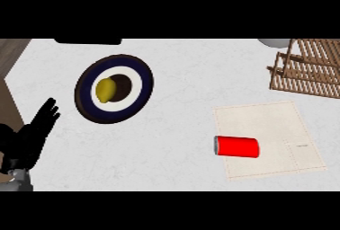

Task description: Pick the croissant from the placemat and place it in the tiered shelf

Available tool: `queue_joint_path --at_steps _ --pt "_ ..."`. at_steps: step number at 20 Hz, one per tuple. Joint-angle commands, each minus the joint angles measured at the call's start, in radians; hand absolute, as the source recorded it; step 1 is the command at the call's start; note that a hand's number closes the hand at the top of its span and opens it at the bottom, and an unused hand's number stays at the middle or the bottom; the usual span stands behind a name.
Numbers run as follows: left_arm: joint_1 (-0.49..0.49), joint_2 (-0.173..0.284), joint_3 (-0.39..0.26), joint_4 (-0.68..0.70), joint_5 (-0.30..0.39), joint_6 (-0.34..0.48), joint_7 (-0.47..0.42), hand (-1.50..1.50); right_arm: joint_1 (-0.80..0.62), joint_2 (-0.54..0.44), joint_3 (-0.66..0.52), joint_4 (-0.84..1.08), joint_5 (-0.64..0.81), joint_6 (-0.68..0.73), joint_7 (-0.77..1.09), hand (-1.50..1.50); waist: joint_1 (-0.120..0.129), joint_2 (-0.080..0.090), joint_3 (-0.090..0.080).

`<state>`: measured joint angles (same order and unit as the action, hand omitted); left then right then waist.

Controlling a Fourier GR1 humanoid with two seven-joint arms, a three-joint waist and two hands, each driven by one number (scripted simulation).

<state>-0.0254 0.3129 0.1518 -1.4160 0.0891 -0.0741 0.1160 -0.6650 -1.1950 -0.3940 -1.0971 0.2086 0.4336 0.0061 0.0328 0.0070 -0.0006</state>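
Searching the pale beige rectangular cloth placemat [269,139] at right of centre turns up no croissant: only a red cylindrical can [237,147] lying on its side near the mat's left edge. The croissant is elsewhere on the white marbled worktop [179,81]: a yellow rounded item, lemon-like, [106,90] resting on the round dark-blue-and-white placemat [114,88] at upper left. Brown slatted wooden tiered shelf [306,67] at upper right, cut by the frame edge, just above the mat.

Black left hand [33,130] at the left edge, fingers straight and apart, holding nothing, resting. Right hand out of view.

Main risk, as a judgement: grabbing the wrong thing. Taking the can because it sits on the mat would shelve the wrong thing. Also likely to roll if nudged: the can, being on its side.
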Motion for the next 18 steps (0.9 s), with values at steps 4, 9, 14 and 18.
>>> queue_joint_path --at_steps 4,9,14,18 --pt "-0.034 0.002 0.008 0.050 -0.031 0.005 -0.033 0.00 -0.170 0.071 0.134 0.231 0.152 -0.132 -0.095 1.50 0.004 0.004 0.000" --pt "0.049 -0.014 0.000 -0.030 -0.020 -0.010 -0.011 0.00 -0.253 0.102 0.136 0.365 0.168 -0.120 -0.122 1.50 -0.002 -0.001 0.001" --pt "-0.016 0.004 0.013 -0.005 -0.001 -0.029 0.024 0.00 -0.310 0.105 0.169 0.573 0.264 -0.195 -0.240 1.50 0.016 0.009 0.002" --pt "0.008 -0.016 -0.002 -0.039 -0.020 -0.008 0.033 0.00 -0.386 0.121 0.140 0.676 0.272 -0.244 -0.160 -1.50 0.019 0.008 0.002"
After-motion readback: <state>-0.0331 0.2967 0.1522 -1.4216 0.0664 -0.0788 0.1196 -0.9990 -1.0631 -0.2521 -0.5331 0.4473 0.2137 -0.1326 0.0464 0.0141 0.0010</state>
